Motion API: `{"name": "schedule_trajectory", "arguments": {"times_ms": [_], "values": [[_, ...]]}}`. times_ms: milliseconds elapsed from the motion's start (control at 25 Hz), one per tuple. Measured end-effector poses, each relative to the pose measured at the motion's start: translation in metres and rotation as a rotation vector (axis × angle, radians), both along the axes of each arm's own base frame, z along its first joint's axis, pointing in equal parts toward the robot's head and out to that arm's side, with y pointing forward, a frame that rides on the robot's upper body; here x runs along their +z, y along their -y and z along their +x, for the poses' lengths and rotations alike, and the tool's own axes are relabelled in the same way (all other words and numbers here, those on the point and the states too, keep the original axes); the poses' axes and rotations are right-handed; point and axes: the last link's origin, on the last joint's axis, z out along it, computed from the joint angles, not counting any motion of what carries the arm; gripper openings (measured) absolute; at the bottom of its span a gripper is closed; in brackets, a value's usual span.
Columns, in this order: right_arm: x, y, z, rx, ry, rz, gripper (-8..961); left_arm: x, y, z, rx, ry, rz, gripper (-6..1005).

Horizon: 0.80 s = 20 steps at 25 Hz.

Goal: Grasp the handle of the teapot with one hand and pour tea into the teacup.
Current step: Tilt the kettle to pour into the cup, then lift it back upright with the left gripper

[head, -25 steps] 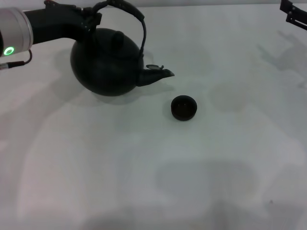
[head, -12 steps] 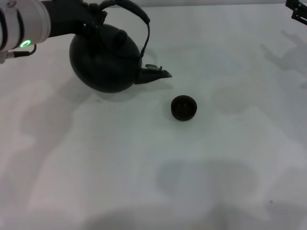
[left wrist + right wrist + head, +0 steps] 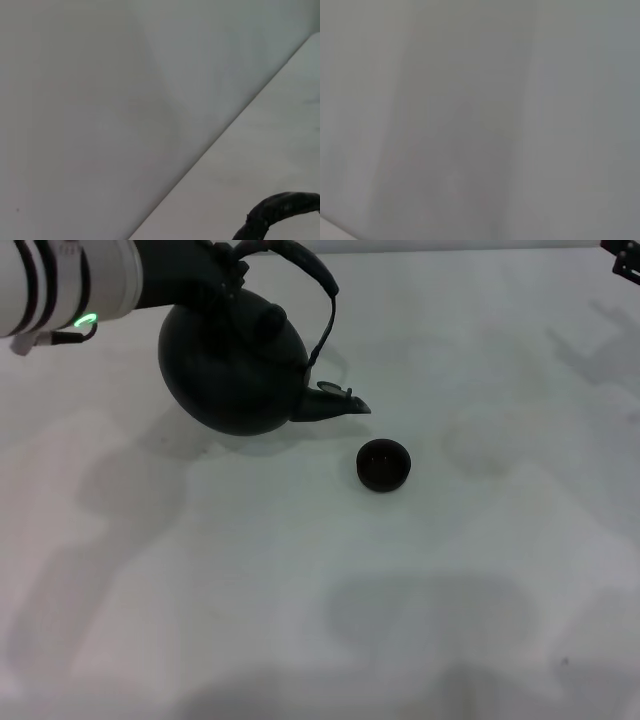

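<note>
The teapot [image 3: 235,365] sits in the upper left of the head view, tipped a little so that its short spout [image 3: 340,403] points toward the lower right. Its body appears to ride just clear of the surface [image 3: 300,590], with a soft shadow under it, though contact cannot be ruled out. The handle [image 3: 318,285] arches over the lid and is taken at its near-left end by the left gripper [image 3: 222,262], whose dark wrist comes in from the frame's upper left corner. The fingers themselves are hidden against the black pot, but they look clamped on the handle, since the pot hangs tilted from that point. The left wrist view shows only a short curve of that handle [image 3: 280,207] at its lower right edge, and none of the arm's own fingers.

The teacup [image 3: 383,464] stands upright just below and right of the spout tip, close to it but not touching and not yet underneath. That offset is what the pour turns on: the spout-to-handle line already aims roughly at the cup, so the pot likely needs a short carry along that same line, then more forward tilt.

The right gripper [image 3: 625,258] is parked at the upper right corner, well away; its fingers are apart.
</note>
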Motion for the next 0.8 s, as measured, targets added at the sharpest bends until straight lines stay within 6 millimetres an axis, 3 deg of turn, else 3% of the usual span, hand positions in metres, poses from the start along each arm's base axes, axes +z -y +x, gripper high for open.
{"name": "schedule_trajectory", "arguments": {"times_ms": [800], "values": [[0.008, -0.004, 0.001, -0.008, 0.008, 0.025, 845, -0.011, 0.000, 0.021, -0.024, -0.088, -0.042, 148]]}}
